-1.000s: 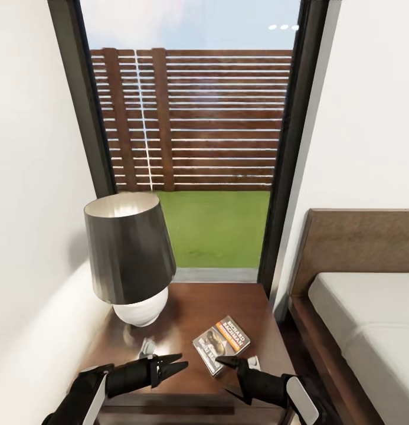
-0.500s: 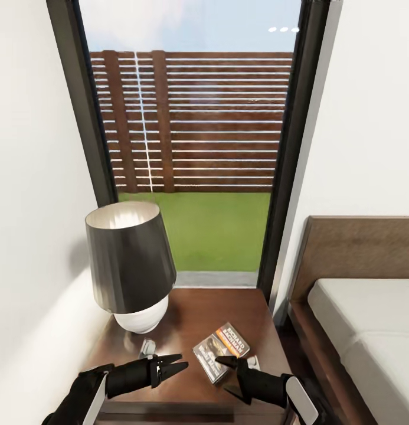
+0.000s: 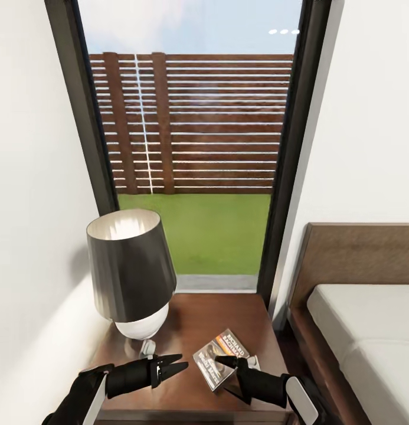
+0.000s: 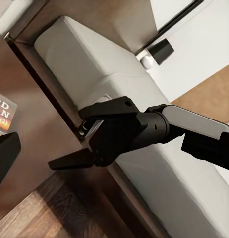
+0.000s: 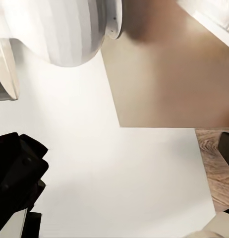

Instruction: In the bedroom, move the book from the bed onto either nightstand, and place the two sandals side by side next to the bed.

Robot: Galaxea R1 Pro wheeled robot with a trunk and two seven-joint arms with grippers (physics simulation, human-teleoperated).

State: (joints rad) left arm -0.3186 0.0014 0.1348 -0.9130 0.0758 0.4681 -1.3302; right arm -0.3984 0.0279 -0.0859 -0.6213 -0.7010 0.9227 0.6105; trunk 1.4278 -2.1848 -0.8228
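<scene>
The book [image 3: 221,358] lies flat on the glossy top of the dark-brown nightstand [image 3: 192,313], with its orange band and white lettering facing up. My right gripper [image 3: 223,373] is open at the book's near edge, its upper fingertip just over the cover, holding nothing. My left gripper [image 3: 182,361] hovers open over the nightstand, left of the book and apart from it. In the left wrist view a corner of the book [image 4: 3,111] shows, with one of the right gripper's fingers [image 4: 70,159] in front of the bed's grey mattress [image 4: 94,64]. The bed [image 3: 369,319] stands to the right. The sandals are out of view.
A lamp [image 3: 130,274] with a dark shade and white base stands on the back left of the nightstand, close to the left wall. A tall black-framed window [image 3: 192,147] with the fence and grass is behind. A second lamp [image 4: 156,52] stands beyond the bed.
The whole picture has slid down a little, so the camera moved. The book stays in the same spot on the nightstand, and both grippers keep their pose.
</scene>
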